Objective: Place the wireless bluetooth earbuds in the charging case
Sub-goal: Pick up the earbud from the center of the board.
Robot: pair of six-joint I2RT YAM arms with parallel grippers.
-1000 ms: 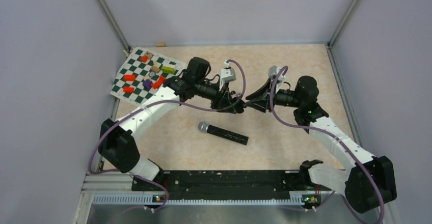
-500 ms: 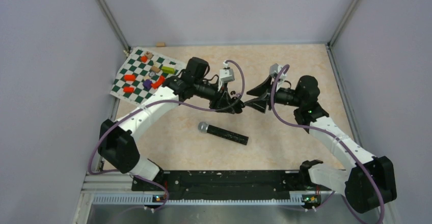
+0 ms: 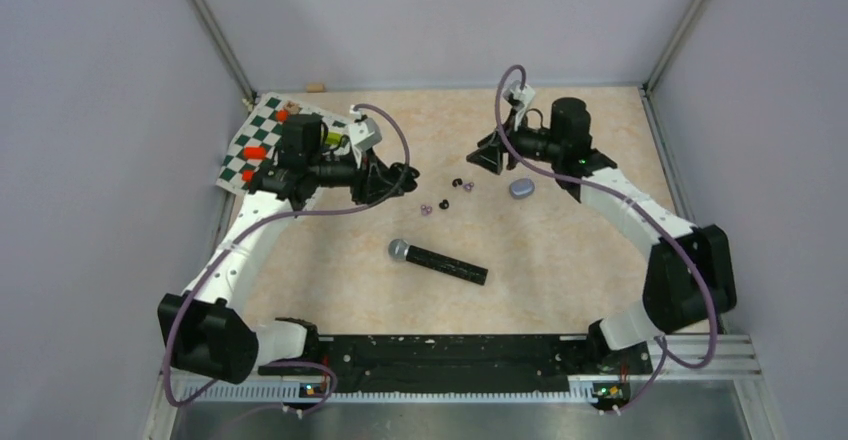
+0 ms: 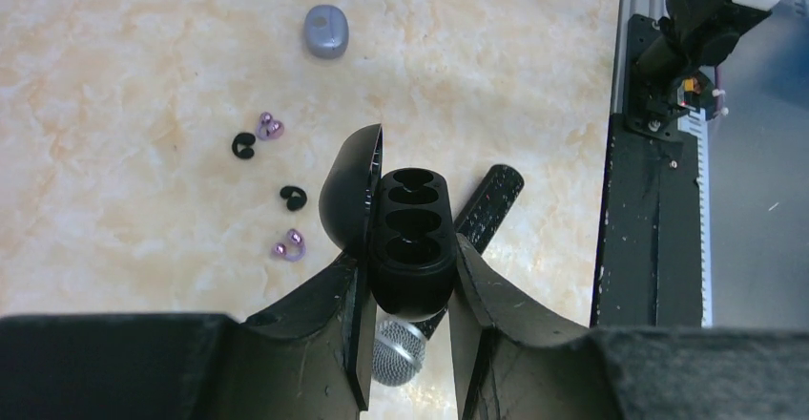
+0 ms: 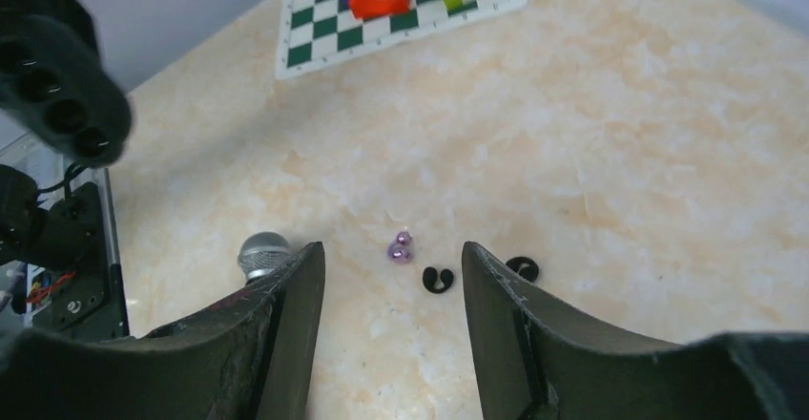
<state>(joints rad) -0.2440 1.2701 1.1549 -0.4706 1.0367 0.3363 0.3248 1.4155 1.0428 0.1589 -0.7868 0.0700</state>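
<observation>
My left gripper [image 4: 408, 269] is shut on the open black charging case [image 4: 412, 239] and holds it above the table; its sockets look empty. The gripper also shows in the top view [image 3: 403, 176]. Four tiny earbuds lie loose on the table. Two are purple [image 4: 269, 127] [image 4: 288, 245] and two are black [image 4: 244, 146] [image 4: 293, 197]. In the top view they lie between my grippers [image 3: 457, 182] [image 3: 427, 208]. My right gripper [image 3: 488, 156] is open and empty, a little to their right. In the right wrist view [image 5: 393, 267] a purple bud [image 5: 400, 247] and a black bud [image 5: 438, 279] lie between its fingers.
A black microphone [image 3: 438, 262] with a silver head lies nearer the arm bases. A small grey-blue case [image 3: 521, 189] lies right of the buds. A green-and-white checkered mat [image 3: 262, 150] with coloured blocks is at the far left. Walls enclose the table.
Both grippers were close together at the table's middle. The left one has drawn back left with the case, the right one back. The buds and the grey-blue case are now uncovered.
</observation>
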